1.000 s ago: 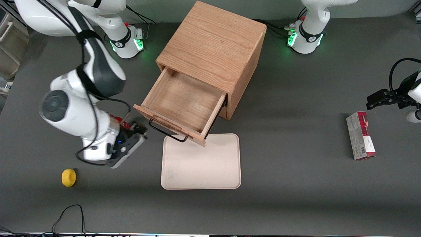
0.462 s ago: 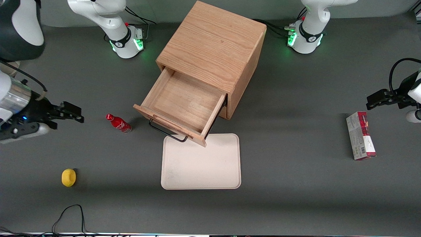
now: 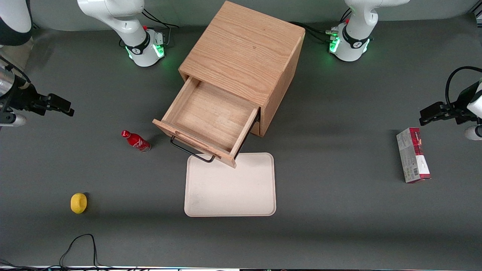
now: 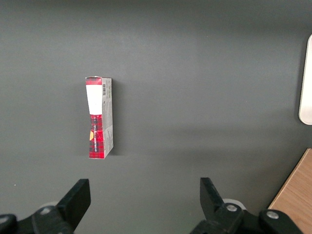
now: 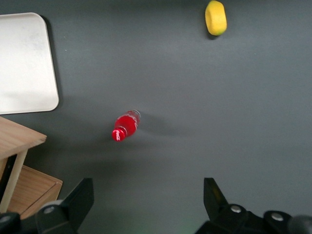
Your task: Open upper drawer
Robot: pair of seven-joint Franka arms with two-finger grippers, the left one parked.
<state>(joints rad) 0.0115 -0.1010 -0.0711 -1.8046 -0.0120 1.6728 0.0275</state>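
Oak upper drawer (image 3: 211, 122) stands pulled out, well apart from the spread, empty fingers (image 5: 146, 204) of the gripper (image 3: 56, 105); rigid and sliding, best held by its thin black handle (image 3: 190, 151).

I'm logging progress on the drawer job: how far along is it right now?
Done, by the look of it: the upper drawer stands pulled well out of the cabinet, its inside bare. Nothing is in hand: the gripper is open, high at the working arm's end of the table, clear of the handle. Nothing looks left.
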